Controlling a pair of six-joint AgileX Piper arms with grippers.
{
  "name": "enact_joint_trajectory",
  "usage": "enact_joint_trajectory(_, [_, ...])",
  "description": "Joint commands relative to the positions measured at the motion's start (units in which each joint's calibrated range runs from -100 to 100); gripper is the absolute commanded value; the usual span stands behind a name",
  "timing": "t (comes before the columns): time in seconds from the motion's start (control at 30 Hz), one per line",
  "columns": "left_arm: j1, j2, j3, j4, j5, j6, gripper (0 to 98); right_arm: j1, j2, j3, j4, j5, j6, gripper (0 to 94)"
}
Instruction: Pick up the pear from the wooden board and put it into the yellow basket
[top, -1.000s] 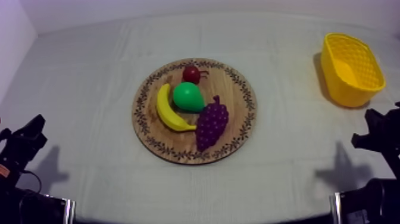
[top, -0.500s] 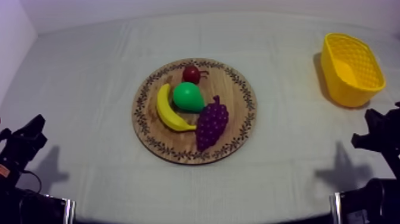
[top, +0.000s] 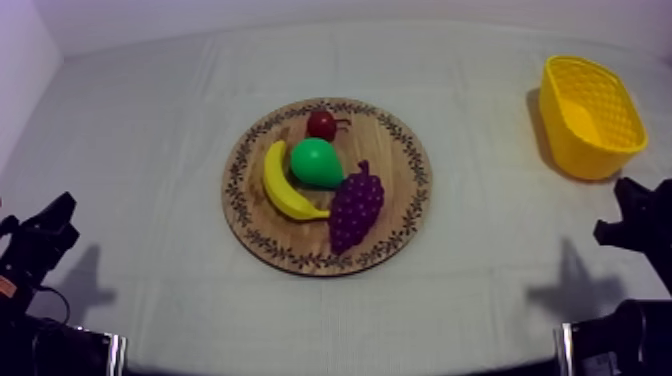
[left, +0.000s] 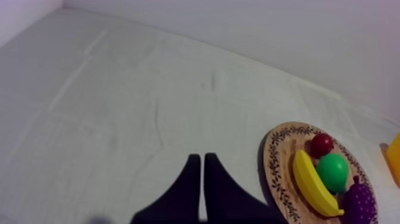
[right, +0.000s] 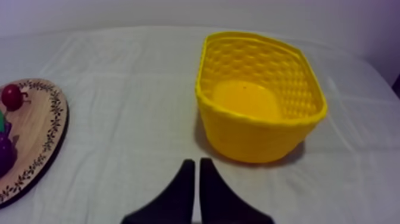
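Observation:
A green pear (top: 316, 162) lies on the round wooden board (top: 405, 205) in mid-table, between a banana (top: 281, 182), a small red fruit (top: 321, 124) and purple grapes (top: 355, 206). The yellow basket (top: 590, 115) stands at the far right, nothing inside it (right: 260, 95). My left gripper (top: 55, 225) rests low at the left, shut as a narrow wedge (left: 198, 159), well short of the board (left: 277, 173) and pear (left: 331, 171). My right gripper (top: 622, 214) sits low at the right, shut (right: 194, 164), just in front of the basket.
Grey-white cloth covers the table, with open stretches left of the board and between board and basket. A pale wall runs along the far edge. The board's rim (right: 44, 146) shows beside the right gripper, with the small red fruit (right: 12, 96) on it.
The right arm has shifted slightly at the lower right edge. The fruit, board, basket and left arm are as before.

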Motion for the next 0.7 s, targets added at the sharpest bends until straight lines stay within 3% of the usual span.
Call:
enact_joint_trajectory(0.0, [0.0,0.0,0.0,-0.02,0.0,0.0,0.1,-0.1,2.1,-3.5,-0.6,1.5,1.2,0.4])
enact_joint_trajectory(0.4, [0.0,0.0,0.0,-0.02,0.0,0.0,0.1,-4.9,26.8,-36.8,-5.4,6.8,3.4,0.4])
enact_joint_trajectory(0.67, [0.0,0.0,0.0,-0.02,0.0,0.0,0.1,-13.1,43.9,-56.8,-3.4,8.7,0.5,0.4])
